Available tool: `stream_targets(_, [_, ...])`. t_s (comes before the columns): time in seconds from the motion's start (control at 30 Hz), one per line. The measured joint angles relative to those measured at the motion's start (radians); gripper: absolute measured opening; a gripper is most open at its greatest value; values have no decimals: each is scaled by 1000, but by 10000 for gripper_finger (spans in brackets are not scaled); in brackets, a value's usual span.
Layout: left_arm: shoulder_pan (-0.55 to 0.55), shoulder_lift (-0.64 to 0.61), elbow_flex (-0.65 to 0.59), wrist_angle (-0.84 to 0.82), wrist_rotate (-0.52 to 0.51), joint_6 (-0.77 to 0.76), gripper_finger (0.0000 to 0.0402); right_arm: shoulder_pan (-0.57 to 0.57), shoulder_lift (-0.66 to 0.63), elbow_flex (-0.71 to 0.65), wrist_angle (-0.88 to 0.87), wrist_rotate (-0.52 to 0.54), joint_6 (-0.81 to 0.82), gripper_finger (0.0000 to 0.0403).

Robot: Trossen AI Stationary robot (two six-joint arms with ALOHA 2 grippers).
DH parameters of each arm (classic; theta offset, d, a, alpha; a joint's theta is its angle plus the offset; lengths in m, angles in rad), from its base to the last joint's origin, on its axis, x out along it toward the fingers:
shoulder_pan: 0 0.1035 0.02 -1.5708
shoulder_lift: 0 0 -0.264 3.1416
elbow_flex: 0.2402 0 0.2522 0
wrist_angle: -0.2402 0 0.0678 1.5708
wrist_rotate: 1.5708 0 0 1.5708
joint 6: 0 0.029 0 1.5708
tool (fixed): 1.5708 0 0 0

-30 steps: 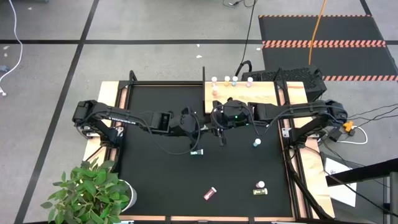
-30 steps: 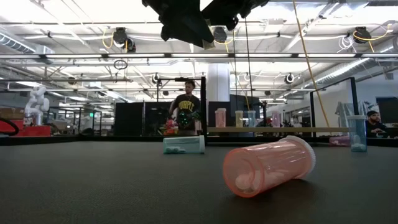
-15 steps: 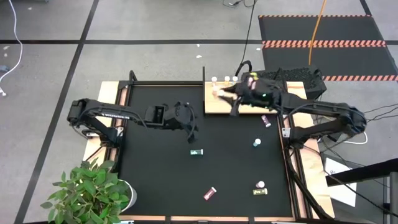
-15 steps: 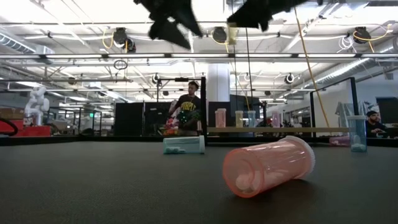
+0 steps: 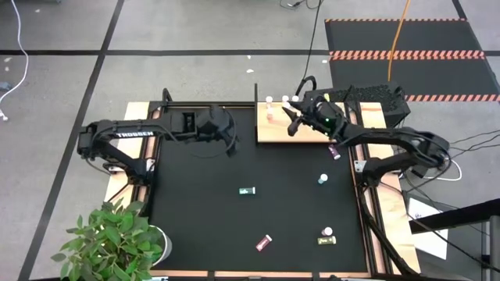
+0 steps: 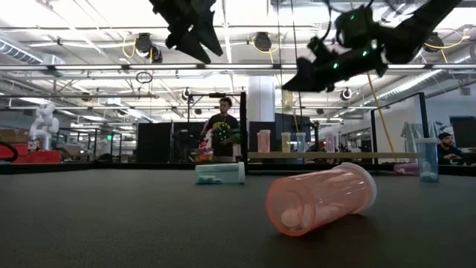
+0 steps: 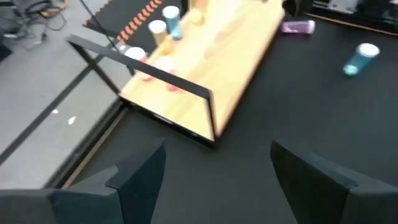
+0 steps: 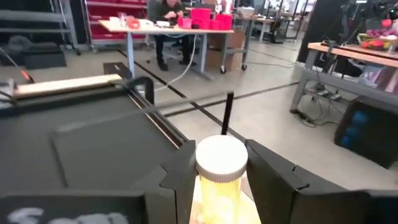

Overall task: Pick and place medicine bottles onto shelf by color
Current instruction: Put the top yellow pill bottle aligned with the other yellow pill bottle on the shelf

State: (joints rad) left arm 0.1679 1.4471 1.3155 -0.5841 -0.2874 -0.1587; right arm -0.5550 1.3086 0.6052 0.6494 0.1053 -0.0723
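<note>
The right gripper (image 8: 217, 180) grasped one yellow bottle (image 8: 219, 177) above the shelf (image 5: 308, 125); the left gripper (image 7: 214, 180) hung released. Six bottles lay on the mat (image 5: 195, 203).

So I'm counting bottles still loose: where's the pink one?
High view: the pink bottle lies on its side near the mat's front edge, left of the yellow bottle.

Black mat (image 5: 203, 211): shelf (image 5: 273, 131), scattered bottles (image 5: 247, 190).

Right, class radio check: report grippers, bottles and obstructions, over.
Left gripper open, empty, over mat. Right gripper shut on yellow bottle, above shelf. Path clear.
</note>
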Motion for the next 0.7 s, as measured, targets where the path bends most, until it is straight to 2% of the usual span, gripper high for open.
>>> stream_targets(0.3, [84, 5, 0, -8, 8, 38, 292, -88, 204, 0, 97, 1, 73, 120])
stream_targets(0.7, [126, 5, 0, 18, -8, 128, 292, -126, 302, 1, 109, -84, 91, 119])
